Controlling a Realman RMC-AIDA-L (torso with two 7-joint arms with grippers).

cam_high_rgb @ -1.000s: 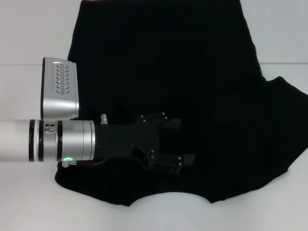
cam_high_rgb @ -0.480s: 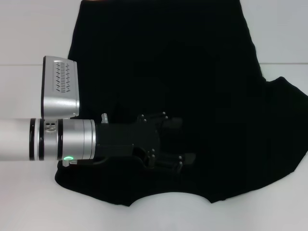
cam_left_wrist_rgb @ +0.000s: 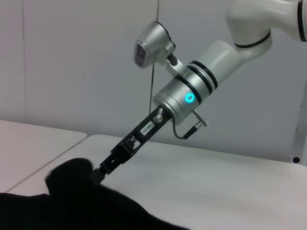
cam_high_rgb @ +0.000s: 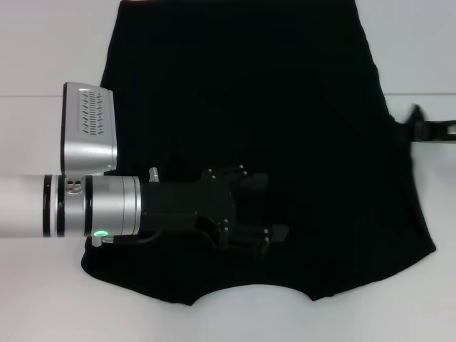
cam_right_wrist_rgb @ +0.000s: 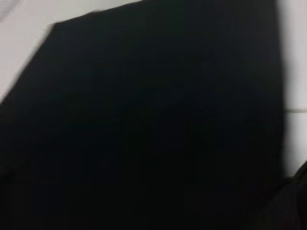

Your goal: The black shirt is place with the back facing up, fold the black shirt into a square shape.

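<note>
Left arm [cam_high_rgb: 43,206] reaches in level from the left side, silver wrist with green light on, left gripper [cam_high_rgb: 260,206] low, jaws spread apart. Right arm [cam_left_wrist_rgb: 211,72] slants down from above, wrist light blue, right gripper [cam_left_wrist_rgb: 98,173] thin and angled down at the right side, jaws pinched on cloth.

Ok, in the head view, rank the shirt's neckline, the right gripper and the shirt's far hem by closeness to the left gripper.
1. Neckline, just nearside of the left gripper.
2. Right gripper, at the black shirt's right edge.
3. Far hem, farthest out.
</note>
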